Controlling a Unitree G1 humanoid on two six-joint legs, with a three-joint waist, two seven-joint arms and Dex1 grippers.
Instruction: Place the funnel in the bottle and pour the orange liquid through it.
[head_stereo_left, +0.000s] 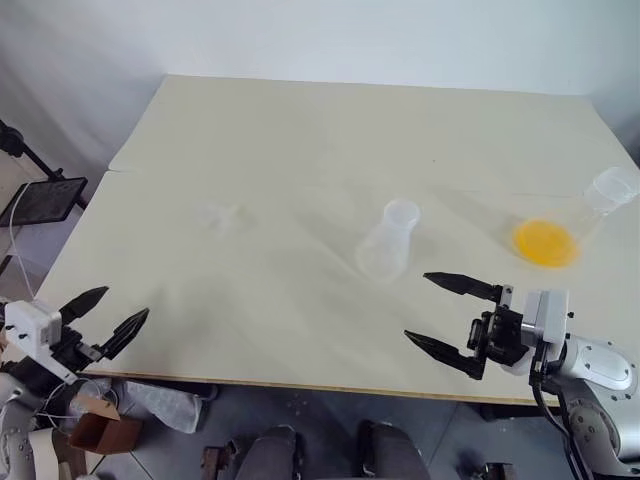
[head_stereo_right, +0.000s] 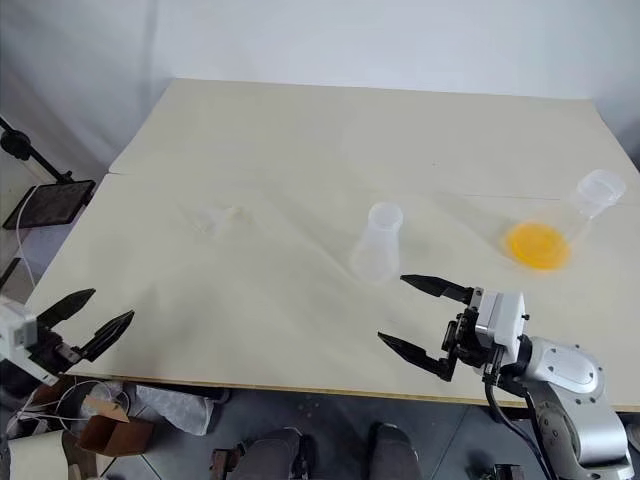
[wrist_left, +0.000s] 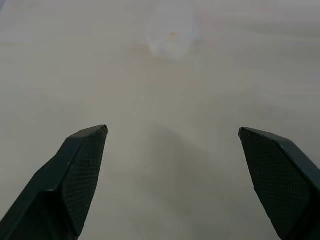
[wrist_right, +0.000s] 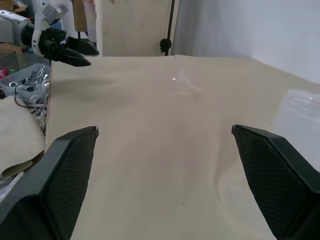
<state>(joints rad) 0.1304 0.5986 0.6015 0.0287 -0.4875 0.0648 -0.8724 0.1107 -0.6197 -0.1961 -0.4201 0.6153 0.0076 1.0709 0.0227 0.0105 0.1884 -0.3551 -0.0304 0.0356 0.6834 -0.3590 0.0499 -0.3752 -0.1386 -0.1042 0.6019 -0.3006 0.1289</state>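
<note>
Risks tipping the flask (head_stereo_left: 563, 227) and spilling the orange liquid (head_stereo_left: 545, 242) across the table (head_stereo_left: 300, 130) if gripped carelessly, standing upright well to the right of the bottle (head_stereo_left: 386, 240); could also topple the bottle, light and standing upright near mid-table, or miss the funnel (head_stereo_left: 222, 214), nearly invisible and well to the bottle's left. Right gripper (head_stereo_left: 450, 319) just nearer the table's front edge than the bottle, fingers spread wide, holding and touching nothing; left gripper (head_stereo_left: 107, 315) far left of the bottle at the table's near corner, equally wide open and empty
</note>
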